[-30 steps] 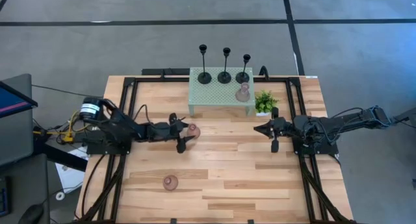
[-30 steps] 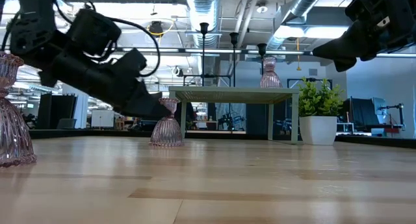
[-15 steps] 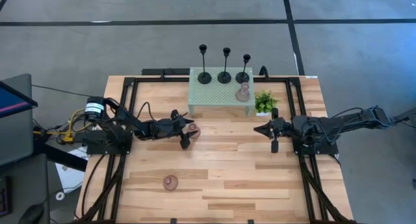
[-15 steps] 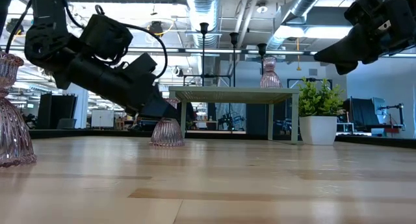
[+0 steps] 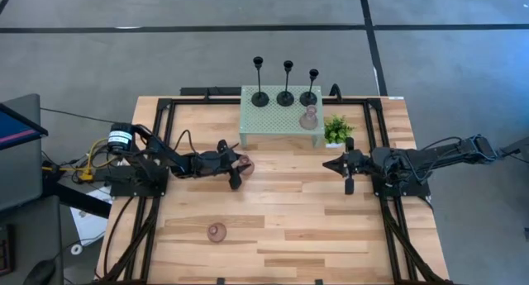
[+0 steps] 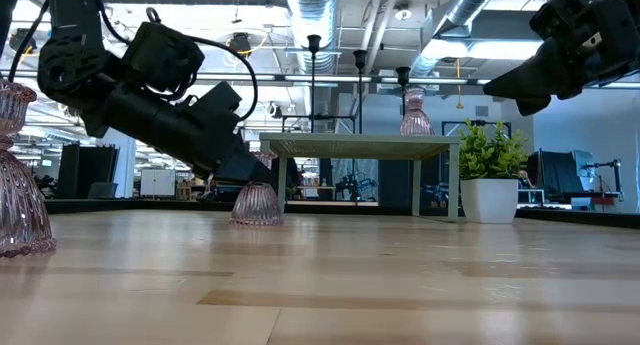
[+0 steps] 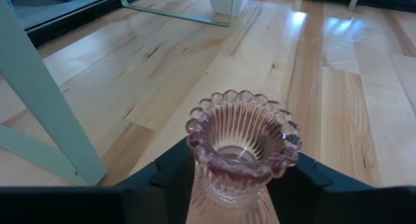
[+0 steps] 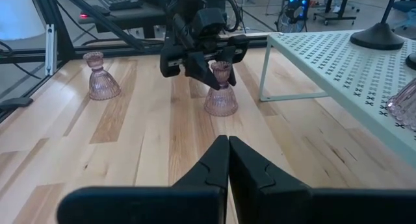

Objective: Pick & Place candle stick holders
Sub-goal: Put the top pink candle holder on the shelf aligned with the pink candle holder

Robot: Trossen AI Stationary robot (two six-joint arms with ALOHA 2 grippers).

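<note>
High: left gripper [image 5: 238, 168] at a pink glass holder [image 5: 246, 165] just before the mesh stand [image 5: 281, 120]; right gripper [image 5: 340, 166] idle, fingers together.
Left wrist: fingers [image 7: 170, 172] flank the holder's neck, contact unclear.
Risk: ribbed glass slips or tips if the grip is off-centre.

A small green potted plant [image 5: 336, 130] stands just beside the pale green mesh stand [image 5: 277, 117].

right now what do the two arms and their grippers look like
Both arms are dark, nearly black, jointed links with loose black cables. The left arm carries a round black-and-white labelled part near its base, with yellow and orange wiring beside it. The left gripper and right gripper each have two matte black, angular, tapering fingers.
</note>
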